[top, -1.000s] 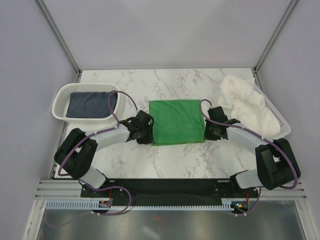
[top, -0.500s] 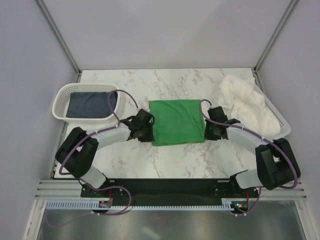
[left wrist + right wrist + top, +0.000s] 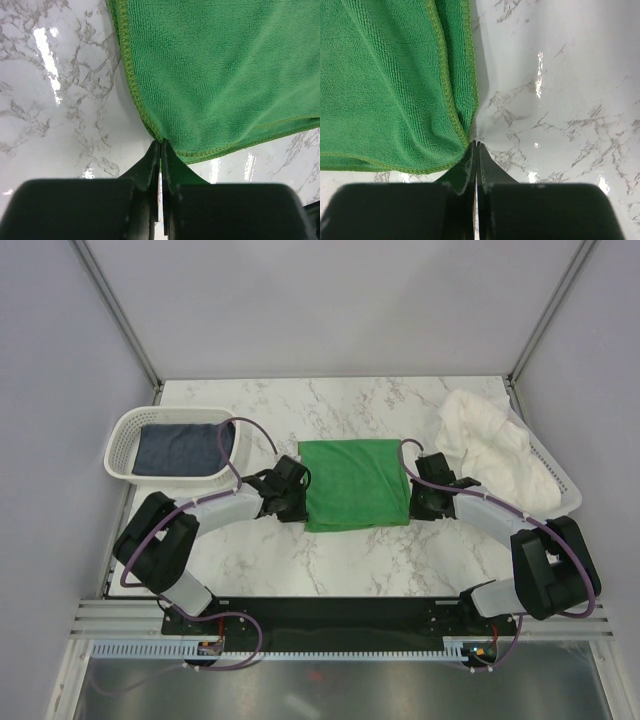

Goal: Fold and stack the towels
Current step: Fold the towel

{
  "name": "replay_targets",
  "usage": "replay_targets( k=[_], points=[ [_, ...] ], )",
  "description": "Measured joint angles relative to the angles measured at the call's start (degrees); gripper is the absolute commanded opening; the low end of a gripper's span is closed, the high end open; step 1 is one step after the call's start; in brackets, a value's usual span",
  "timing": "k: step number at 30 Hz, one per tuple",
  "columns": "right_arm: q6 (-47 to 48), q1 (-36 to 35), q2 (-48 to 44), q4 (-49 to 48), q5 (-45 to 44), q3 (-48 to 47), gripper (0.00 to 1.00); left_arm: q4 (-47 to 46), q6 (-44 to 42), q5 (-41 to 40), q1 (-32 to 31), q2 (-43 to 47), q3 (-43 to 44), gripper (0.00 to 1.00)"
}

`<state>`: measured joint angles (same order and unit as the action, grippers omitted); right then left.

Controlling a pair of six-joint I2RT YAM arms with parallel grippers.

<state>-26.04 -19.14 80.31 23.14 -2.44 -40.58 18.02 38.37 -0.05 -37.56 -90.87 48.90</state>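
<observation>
Standing over the bench (image 3: 350, 565), I see the green towel (image 3: 355, 483) lying flat in the middle of it, a neat near-square with stitched hems. A second hem just inside its right edge shows it is doubled over.

Both arms reach in from the near edge, one to each side of the cloth. The left gripper (image 3: 161, 150) is down at the towel's near-left corner, its fingers squeezed together with only a hairline slit between them and the corner's tip nipped in there. The right gripper (image 3: 476, 149) does the same at the near-right corner, fingers pressed tight with the hem running into their tips. Both corners sit low, right at the marble.

The navy towel (image 3: 180, 448) lies flat inside the left basket (image 3: 118, 445) by the bench's left edge, well apart from the green one. The white towel (image 3: 490, 440) is heaped loose and rumpled in the right basket (image 3: 562, 495) along the right edge, spilling toward the far right corner.
</observation>
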Motion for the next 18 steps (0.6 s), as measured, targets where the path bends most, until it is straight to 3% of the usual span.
replay_targets(
  k=[18],
  points=[
    [1.03, 0.00, -0.04, 2.25, -0.13, -3.43, 0.00, 6.19, -0.04, -0.66, 0.00, 3.19, 3.17, 0.02]
  ],
)
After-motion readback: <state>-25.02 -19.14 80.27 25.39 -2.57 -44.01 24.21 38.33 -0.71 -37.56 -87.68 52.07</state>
